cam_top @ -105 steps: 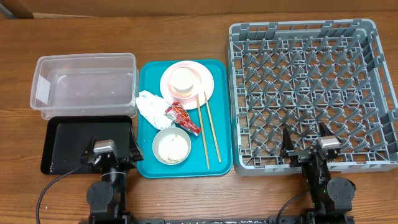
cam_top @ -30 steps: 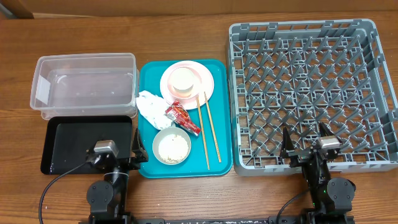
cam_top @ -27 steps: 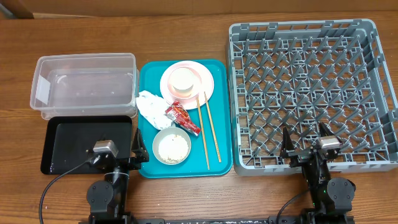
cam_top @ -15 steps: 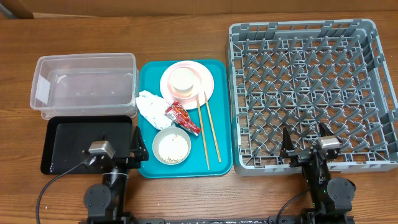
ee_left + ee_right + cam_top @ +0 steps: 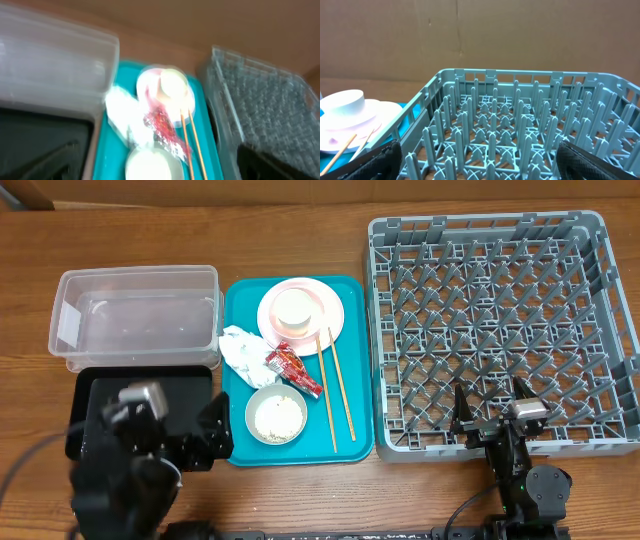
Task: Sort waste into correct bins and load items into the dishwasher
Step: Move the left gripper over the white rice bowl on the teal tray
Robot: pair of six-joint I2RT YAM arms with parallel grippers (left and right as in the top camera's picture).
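On a teal serving tray (image 5: 356, 330) lie a crumpled white napkin (image 5: 240, 350), a red wrapper (image 5: 292, 368), two chopsticks (image 5: 335, 390), a pale bowl of whitish grains (image 5: 276, 416) and a pink plate (image 5: 322, 315) with a small pale bowl (image 5: 294, 308) upturned on it. The clear tub (image 5: 135, 315) and black tray (image 5: 100, 395) stand to the left. The grey dish rack (image 5: 500, 320) stands to the right. My left gripper (image 5: 172, 430) is blurred, raised over the black tray's near edge, open and empty. My right gripper (image 5: 490, 415) is open and empty at the rack's near wall.
The left wrist view is blurred. It shows the napkin (image 5: 120, 112), wrapper (image 5: 160, 125), chopsticks (image 5: 190, 135), grain bowl (image 5: 150, 167) and plate (image 5: 147, 82) ahead. The right wrist view shows rack pegs (image 5: 510, 120) and the plate (image 5: 375, 111) at left. Bare wooden table lies beyond.
My left arm has lifted off its rest toward the camera and now looks larger and blurred. The right arm and all objects have not moved.
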